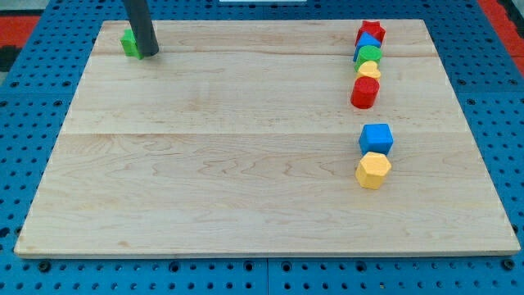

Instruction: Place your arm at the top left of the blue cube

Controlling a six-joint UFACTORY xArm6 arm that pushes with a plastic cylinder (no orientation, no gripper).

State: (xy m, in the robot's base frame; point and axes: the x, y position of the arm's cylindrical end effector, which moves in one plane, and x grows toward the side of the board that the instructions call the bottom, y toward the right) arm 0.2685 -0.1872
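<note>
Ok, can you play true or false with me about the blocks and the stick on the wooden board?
1. My tip is beside the green block near the view's top left. True.
2. The blue cube touches my tip. False: it sits far off on the view's right.
3. A yellow block lies just below the blue cube. True.
4. The red star is at the view's bottom. False: it tops the column at the view's upper right.

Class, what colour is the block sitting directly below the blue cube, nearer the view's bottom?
Yellow, a hexagonal block touching the blue cube; seen in the camera view.
</note>
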